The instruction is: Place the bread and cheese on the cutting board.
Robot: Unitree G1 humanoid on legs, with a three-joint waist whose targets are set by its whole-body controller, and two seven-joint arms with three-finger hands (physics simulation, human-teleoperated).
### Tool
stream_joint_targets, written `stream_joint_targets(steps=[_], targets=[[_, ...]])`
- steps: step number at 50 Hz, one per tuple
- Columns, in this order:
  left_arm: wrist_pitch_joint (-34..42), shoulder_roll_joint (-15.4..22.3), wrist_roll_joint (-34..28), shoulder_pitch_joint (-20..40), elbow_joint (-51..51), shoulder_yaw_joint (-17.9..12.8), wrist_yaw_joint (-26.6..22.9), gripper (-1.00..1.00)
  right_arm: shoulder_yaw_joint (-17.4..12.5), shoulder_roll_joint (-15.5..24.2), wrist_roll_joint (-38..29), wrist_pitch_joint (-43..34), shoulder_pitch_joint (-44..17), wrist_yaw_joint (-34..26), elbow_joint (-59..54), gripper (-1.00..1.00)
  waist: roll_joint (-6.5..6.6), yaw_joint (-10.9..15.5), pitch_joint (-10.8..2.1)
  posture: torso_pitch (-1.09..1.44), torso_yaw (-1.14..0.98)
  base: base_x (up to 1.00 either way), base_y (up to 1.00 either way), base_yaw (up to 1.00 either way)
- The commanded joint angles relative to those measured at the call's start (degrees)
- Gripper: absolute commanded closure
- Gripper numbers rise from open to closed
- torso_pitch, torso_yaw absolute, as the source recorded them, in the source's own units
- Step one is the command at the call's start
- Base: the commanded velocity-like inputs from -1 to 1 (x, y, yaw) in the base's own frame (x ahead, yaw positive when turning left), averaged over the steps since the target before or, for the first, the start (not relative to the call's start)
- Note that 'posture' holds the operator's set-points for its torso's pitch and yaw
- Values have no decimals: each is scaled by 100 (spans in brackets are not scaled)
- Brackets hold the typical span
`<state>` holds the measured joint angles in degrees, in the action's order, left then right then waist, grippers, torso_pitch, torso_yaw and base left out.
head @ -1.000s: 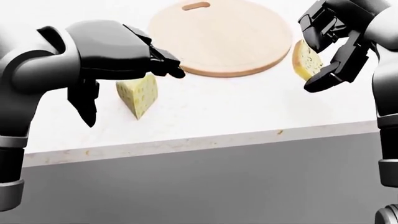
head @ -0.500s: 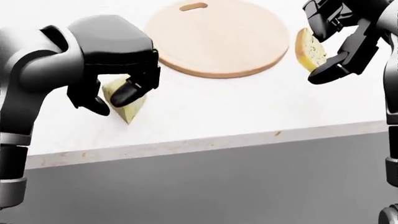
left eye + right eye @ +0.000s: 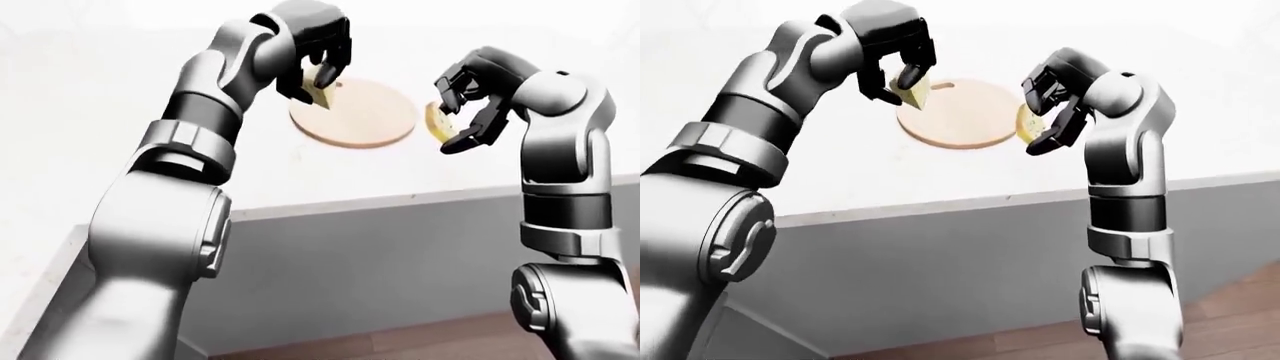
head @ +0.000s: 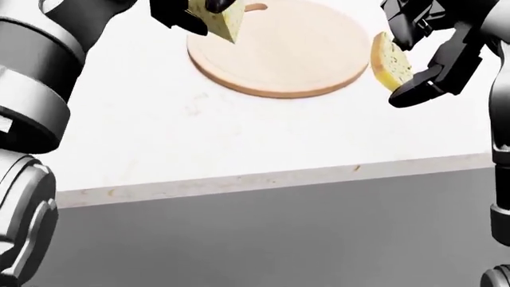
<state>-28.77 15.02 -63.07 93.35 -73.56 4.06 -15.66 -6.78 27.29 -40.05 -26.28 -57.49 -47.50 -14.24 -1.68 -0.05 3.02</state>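
Holding the cheese (image 4: 220, 17) in our left hand (image 3: 895, 56), we now have the wedge off the counter (image 4: 239, 143) and hanging over the left rim of the cutting board (image 4: 295, 54). 1 second ago it sat on the white surface down at the lower left of the head view, with our fingers only reaching for it; half a second ago they closed round it. So the pickup is done, and that half of the job comes down to lowering and letting go. The fingers are clamped round the thick end, with the pointed tip aimed downward.

We carry the bread (image 4: 390, 60) in our right hand (image 3: 462, 105), pinched between the upper fingers and the lower finger. It hangs just beside the board's right edge, above bare counter, and has hardly shifted across the 3 head views. The slice stands on edge, so we judge it needs to be carried left over the wood before release.

Neither of the 2 foods touches the round wooden board yet, and nothing lies on it. Its handle slot peeks out beside the wedge at the top of the head view.
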Motion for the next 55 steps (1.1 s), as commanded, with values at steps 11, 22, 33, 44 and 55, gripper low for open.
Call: stream_joint_targets(steps=[11, 22, 33, 44, 55], targets=[[569, -194, -76, 251, -44, -246, 950, 100, -83, 55, 26, 50, -124, 138, 207, 100, -30, -5, -238, 0, 0, 0, 0, 0], [865, -420, 20, 41, -190, -235, 1289, 100, -97, 74, 63, 31, -95, 147, 253, 100, -38, 2, -262, 0, 0, 0, 0, 0], [893, -525, -59, -230, -234, -183, 1452, 100, -106, 88, 92, 21, -66, 145, 294, 100, -41, -2, -278, 0, 0, 0, 0, 0], [905, -536, -126, -328, -259, -198, 1623, 87, -93, 106, 80, -3, -93, 113, 328, 100, -40, -2, -286, 0, 0, 0, 0, 0], [945, -673, -66, -400, -321, -276, 2232, 100, -102, 113, 70, 9, -88, 100, 326, 100, -42, -7, -286, 0, 0, 0, 0, 0]])
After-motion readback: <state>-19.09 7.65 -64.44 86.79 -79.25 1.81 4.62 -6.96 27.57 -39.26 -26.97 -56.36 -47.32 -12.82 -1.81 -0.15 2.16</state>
